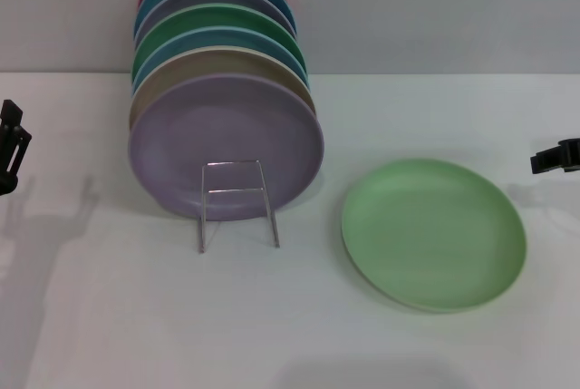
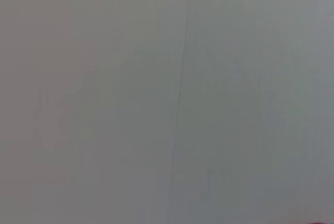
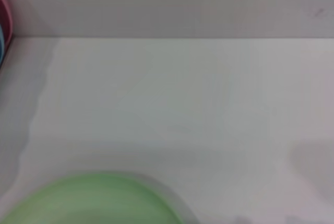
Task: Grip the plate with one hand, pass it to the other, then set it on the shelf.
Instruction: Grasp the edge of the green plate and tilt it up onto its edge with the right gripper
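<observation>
The light pastel-green plate lies flat on the white table at the right. Its edge also shows in the right wrist view. The silver wire rack stands at centre left with its upright loop at the front. It holds several plates on edge, a lilac plate foremost. My left gripper is at the far left edge, well away from the rack. My right gripper is at the far right edge, just beyond the green plate's far right side. Neither holds anything that I can see.
Behind the lilac plate stand tan, blue, darker green, grey-lilac, blue and red plates. A grey wall rises behind the table. The left wrist view shows only a plain grey surface. Bare white table lies in front of the rack and plate.
</observation>
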Controlling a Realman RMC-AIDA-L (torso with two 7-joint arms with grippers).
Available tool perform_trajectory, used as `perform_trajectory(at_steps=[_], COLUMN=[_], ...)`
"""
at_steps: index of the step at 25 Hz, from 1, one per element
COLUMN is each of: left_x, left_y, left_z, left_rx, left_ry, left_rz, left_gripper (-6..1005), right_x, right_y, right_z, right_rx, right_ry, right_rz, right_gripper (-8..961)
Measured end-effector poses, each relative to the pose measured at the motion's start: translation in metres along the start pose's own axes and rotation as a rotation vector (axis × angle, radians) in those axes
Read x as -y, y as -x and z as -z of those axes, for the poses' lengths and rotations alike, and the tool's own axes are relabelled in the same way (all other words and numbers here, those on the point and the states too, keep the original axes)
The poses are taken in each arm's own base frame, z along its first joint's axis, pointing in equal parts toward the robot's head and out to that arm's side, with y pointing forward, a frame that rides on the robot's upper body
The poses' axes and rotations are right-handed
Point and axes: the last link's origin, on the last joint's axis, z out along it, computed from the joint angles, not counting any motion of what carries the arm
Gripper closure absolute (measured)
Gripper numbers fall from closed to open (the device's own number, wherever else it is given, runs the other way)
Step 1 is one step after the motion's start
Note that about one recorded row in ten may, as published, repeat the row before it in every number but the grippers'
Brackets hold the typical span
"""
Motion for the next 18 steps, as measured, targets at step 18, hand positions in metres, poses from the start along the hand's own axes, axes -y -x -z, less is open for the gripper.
perform_trajectory(at_steps=[18], left_x=[0.004], left_y=[-0.004], left_z=[0.005], left_rx=[-0.026], left_ry=[-0.005], left_rz=[-0.011], left_gripper=[166], right_x=[-0.008], right_y=[-0.001], right_z=[-0.024], right_rx=[-0.134], right_ry=[0.036], right_rz=[0.01], right_gripper=[484])
